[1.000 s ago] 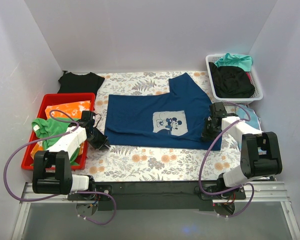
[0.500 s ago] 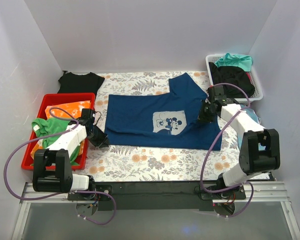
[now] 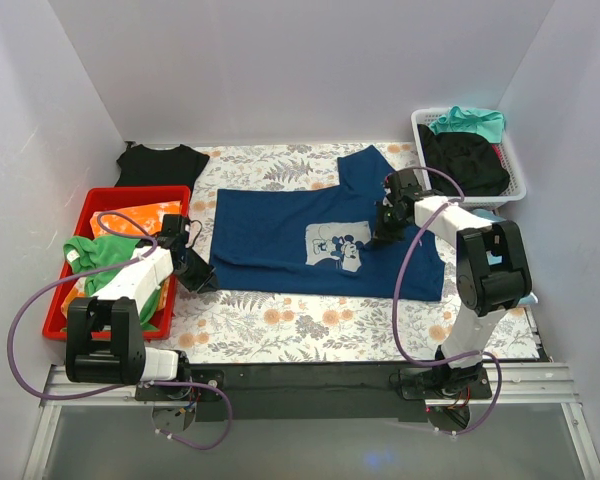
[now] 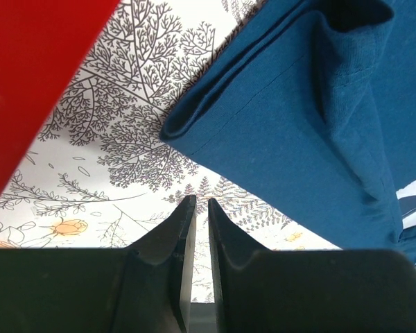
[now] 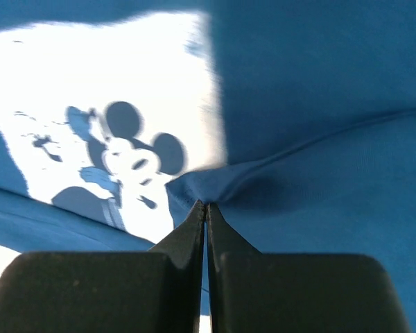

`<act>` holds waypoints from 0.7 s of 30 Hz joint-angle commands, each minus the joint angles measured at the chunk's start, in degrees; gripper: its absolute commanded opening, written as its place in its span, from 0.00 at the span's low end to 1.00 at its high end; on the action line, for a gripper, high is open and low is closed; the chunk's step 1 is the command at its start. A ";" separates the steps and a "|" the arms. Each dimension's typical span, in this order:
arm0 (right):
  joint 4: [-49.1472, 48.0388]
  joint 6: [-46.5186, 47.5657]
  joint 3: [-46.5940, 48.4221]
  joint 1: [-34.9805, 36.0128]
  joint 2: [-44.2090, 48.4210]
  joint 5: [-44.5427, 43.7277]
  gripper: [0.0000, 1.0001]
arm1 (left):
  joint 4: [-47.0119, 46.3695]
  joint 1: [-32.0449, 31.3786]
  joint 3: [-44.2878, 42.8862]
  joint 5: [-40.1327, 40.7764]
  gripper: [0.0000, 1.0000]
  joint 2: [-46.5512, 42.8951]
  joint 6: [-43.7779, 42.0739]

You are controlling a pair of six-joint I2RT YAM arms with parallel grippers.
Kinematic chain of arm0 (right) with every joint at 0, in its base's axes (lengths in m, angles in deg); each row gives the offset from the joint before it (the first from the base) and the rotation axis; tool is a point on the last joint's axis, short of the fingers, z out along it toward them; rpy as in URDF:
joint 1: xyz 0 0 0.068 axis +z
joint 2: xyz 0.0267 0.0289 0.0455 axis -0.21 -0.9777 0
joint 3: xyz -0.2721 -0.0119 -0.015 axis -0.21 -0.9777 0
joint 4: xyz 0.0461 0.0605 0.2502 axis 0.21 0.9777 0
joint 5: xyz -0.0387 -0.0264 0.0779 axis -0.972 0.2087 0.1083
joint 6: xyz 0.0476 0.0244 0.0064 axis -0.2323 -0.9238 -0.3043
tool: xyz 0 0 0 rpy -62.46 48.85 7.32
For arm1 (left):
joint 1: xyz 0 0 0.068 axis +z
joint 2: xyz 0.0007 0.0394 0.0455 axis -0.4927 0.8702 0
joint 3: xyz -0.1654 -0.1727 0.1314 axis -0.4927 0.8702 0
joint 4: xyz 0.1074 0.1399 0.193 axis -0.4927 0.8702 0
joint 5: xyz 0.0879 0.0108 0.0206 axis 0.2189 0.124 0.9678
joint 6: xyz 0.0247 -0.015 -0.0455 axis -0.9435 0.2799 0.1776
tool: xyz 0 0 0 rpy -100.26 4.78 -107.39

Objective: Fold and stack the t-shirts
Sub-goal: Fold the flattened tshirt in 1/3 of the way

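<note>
Pinching is what the right gripper [image 3: 383, 228] appears to be doing. In its wrist view the two fingers meet tip to tip, and a small ridge of the navy t-shirt [image 3: 280, 235] puckers right at them. The cloth is thin and the tips hide the contact, so I judge it a shallow hold rather than a sure one.

The shirt lies spread across the middle of the overhead frame on the floral tablecloth [image 3: 300, 325]. Its pale mouse print [image 3: 338, 246] is just left of that gripper. The left gripper [image 3: 198, 275] sits at the shirt's lower-left corner. Its fingers are drawn to a narrow slit with nothing between them, just off the doubled hem.

The main risk is that so slight a pinch slips when the fold is carried over. The flap would then drop short and crooked. The pinch may also catch only the top layer, leaving the layer beneath bunched.

With the left corner not pinned, a pull from the right could drag the whole shirt sideways instead of folding it. That would rumple the doubled hem.

A black t-shirt [image 3: 465, 160] and a teal one [image 3: 470, 122] wait in the white basket [image 3: 420, 150] at upper right.
</note>
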 commanded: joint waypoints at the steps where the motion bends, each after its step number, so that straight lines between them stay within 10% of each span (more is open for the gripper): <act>1: -2.37 1.25 4.36 1.45 -1.56 0.76 0.01 | 1.03 0.21 -1.50 0.63 0.11 -0.88 -0.29; 5: -1.76 1.61 5.68 1.63 -3.14 -0.20 0.01 | 0.77 0.21 -1.50 0.28 0.11 -0.70 -0.46; 10: -2.72 2.48 5.86 1.54 -1.57 -2.58 0.36 | 0.15 0.21 -1.93 -0.25 0.11 -0.35 -1.16; 21: -0.28 3.36 -3.19 1.63 8.62 -8.10 0.41 | -3.36 0.21 -3.87 -3.50 0.13 -1.86 -3.97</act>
